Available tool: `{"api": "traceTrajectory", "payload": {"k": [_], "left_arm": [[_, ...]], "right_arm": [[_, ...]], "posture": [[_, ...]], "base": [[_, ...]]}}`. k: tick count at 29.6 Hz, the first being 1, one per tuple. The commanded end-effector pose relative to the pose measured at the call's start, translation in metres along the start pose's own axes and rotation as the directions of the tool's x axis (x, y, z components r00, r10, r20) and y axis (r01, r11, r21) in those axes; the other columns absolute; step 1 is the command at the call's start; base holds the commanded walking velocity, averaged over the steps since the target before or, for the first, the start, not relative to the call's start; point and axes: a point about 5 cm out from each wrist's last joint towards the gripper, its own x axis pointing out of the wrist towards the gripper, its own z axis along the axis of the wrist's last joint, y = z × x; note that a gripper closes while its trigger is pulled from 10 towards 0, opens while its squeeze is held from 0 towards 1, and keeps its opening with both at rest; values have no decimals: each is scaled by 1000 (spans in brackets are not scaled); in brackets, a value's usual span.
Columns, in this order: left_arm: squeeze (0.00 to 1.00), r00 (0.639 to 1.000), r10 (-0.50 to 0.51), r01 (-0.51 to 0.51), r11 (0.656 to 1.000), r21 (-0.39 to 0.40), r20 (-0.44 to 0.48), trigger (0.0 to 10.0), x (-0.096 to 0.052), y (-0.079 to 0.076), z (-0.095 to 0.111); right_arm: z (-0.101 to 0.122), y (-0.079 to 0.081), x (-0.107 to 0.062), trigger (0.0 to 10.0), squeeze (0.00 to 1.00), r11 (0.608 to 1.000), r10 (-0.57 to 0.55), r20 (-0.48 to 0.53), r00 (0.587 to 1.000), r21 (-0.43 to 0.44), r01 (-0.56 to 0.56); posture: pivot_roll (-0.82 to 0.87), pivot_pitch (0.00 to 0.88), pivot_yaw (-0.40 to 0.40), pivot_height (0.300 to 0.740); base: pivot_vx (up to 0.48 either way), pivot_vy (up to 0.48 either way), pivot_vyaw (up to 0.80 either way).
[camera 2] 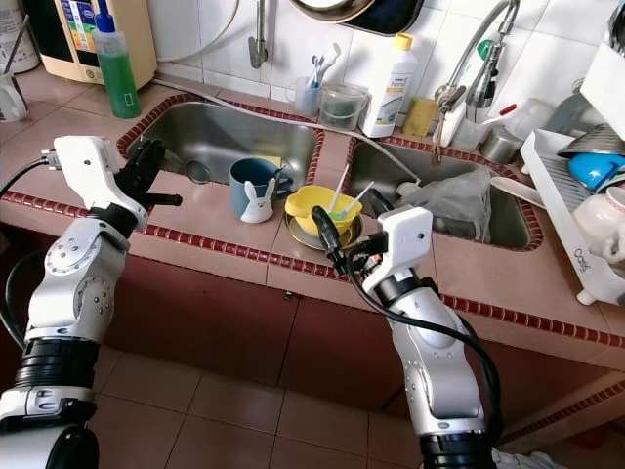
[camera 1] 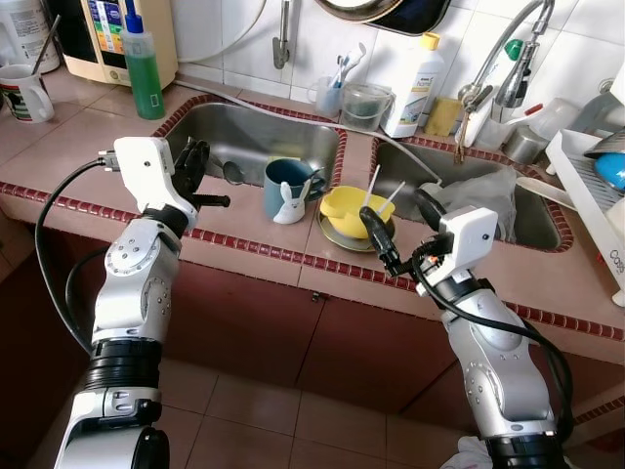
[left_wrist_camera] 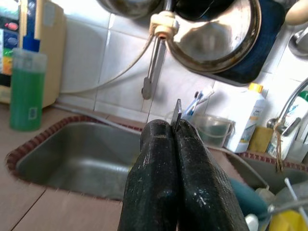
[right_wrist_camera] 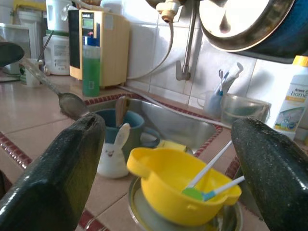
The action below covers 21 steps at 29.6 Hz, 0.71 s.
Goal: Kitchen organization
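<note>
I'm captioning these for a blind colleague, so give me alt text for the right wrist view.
The right pincer is open, its two black fingers framing a yellow plastic bowl that holds white-handled utensils and sits on a metal plate. Beside it stands a blue mug with a white rabbit figure, on a tiled counter in front of a steel sink.

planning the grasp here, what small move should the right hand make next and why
Probably ease the right hand forward so its open fingers straddle the yellow plastic bowl. The bowl sits on a metal plate right ahead of it, two white-handled utensils inside, and the fingers are not yet around it. The left hand is shut, off by the steel sink.
</note>
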Motion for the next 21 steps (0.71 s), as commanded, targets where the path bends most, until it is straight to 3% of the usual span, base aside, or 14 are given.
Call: {"api": "traceTrajectory", "payload": {"k": [1, 21], "left_arm": [[0, 1000, -20, 20, 1000, 6, 13, 10000, 3, -7, 5], [0, 1000, -25, 25, 1000, 1, 12, 10000, 4, -10, 4]], "right_arm": [[5, -3, 0, 10000, 0, 1000, -2, 11, 1000, -10, 2], [5, -2, 0, 10000, 0, 1000, 6, 8, 1000, -10, -6]], "posture": [[104, 0, -121, 740], [100, 0, -123, 740]], "base": [[431, 0, 0], [447, 0, 0]]}}
